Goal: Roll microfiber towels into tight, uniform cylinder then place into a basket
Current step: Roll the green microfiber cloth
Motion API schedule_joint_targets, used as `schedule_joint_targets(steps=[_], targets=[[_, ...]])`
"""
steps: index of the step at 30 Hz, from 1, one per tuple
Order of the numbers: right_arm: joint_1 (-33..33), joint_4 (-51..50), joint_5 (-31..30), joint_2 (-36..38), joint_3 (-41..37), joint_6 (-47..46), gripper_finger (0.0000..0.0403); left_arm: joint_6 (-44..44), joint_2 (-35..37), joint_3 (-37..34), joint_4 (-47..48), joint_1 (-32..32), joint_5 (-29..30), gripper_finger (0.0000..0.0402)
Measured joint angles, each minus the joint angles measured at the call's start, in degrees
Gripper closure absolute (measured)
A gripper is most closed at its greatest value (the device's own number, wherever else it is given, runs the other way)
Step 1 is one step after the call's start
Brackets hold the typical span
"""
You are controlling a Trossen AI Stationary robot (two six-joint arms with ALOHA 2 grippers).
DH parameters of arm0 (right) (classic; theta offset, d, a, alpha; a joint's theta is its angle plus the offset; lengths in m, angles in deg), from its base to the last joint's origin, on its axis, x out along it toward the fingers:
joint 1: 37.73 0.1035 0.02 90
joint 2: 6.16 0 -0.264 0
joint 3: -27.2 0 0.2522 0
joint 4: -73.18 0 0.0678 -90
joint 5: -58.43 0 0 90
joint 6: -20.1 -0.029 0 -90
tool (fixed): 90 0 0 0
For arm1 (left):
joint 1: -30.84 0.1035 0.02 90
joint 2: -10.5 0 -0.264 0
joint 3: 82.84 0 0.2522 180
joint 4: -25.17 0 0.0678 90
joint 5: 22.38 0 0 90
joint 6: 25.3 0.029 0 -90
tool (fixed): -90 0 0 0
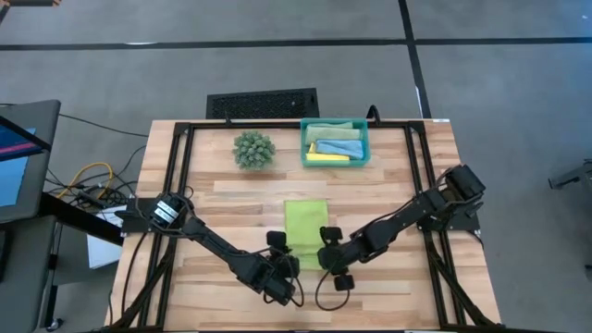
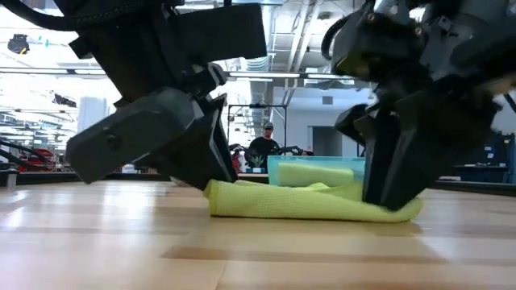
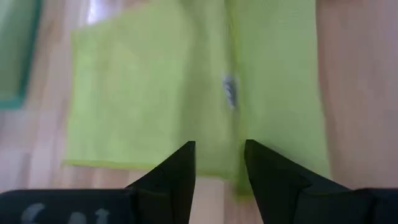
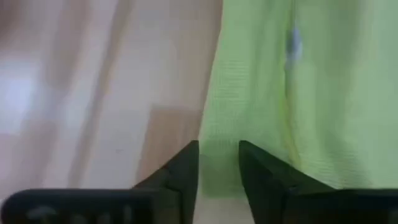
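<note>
Both end effectors, left [image 1: 285, 262] and right [image 1: 329, 245], sit released at the lime green towel's [image 1: 306, 222] near edge; rolling tightly needs even, level pinches.

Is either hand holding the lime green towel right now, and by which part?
Nothing is clearly held. Both hands sit at the near edge of the lime green towel, left hand and right hand with fingers apart and nothing pinched between them.

Two dark jointed arms, black cables, tapering black fingers [image 3: 180, 174]
</note>
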Motion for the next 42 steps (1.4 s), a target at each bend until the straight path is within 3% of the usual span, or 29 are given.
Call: schedule_joint_targets(steps=[7,17,24,36,42], targets=[[0.4,0.7,-3.8,2.0,0.1,-0.6,0.0258,1.1,0.0,5.6,2.0,-1.1,1.5,0.0269],[-0.5,-4.3,-3.5,-0.4,0.1,-4.0,0.0349,0.7,0.0,1.8,0.3,-0.9,0.5,0.0269],[0.0,-6.9,-3.5,-0.4,0.1,-4.5,0.0392,-0.5,0.0,-0.6,-0.4,0.1,0.3,0.0269],[0.0,-7.2,-1.5,-0.4,0.2,-4.6,0.0375,2.3,0.0,5.2,-1.8,-0.7,1.5,0.0269],[0.0,-7.2,-0.7,-0.4,0.2,-5.0,0.0385,8.4,0.0,2.2,-10.8,0.0,-8.3,0.0269]])
